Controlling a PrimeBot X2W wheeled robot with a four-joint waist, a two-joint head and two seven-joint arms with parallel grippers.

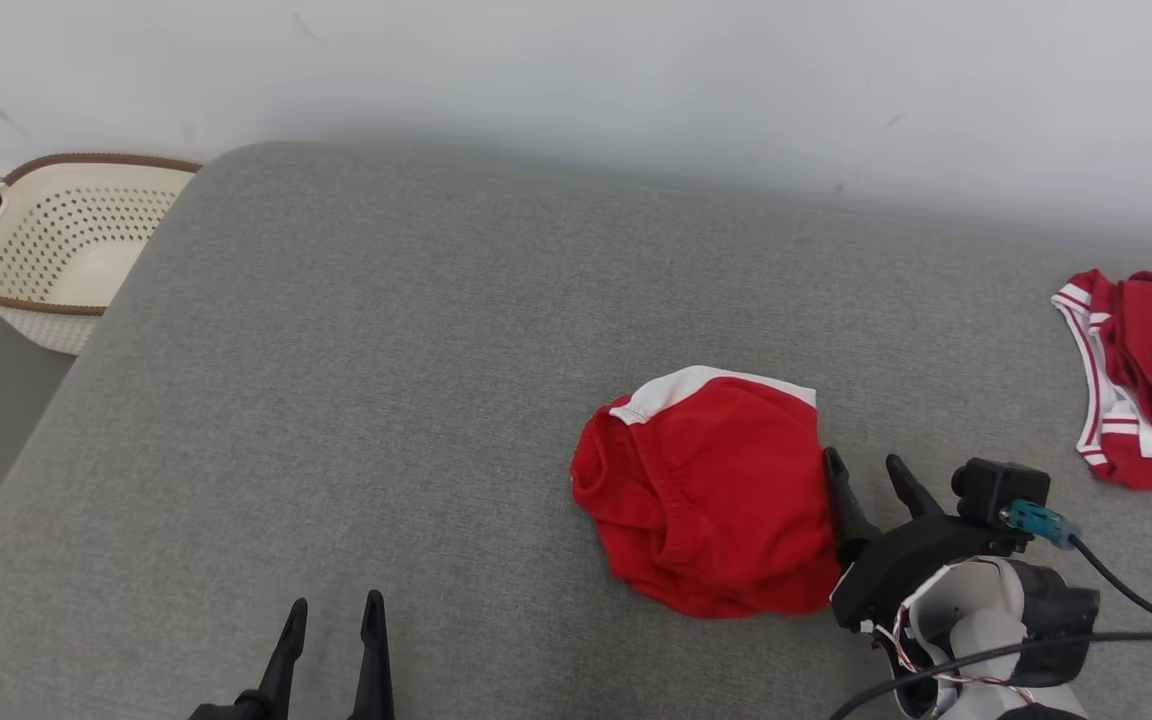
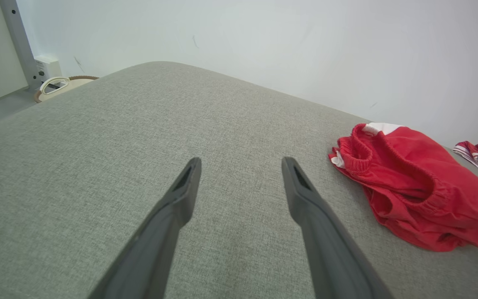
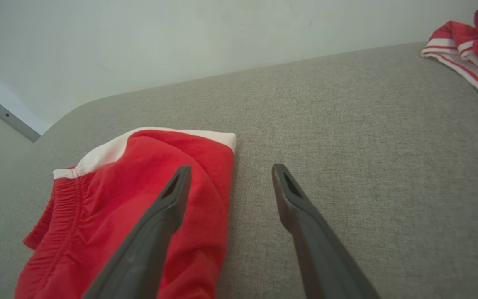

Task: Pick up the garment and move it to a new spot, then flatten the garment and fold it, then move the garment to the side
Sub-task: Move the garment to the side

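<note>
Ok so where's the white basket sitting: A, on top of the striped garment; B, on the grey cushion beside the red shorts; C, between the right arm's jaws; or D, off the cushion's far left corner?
D: the basket stands beyond the far left corner of the grey cushion, well apart from the red shorts.

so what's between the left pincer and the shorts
Nothing, just bare grey cushion between the left pincer and the shorts, as the head view shows.
</note>
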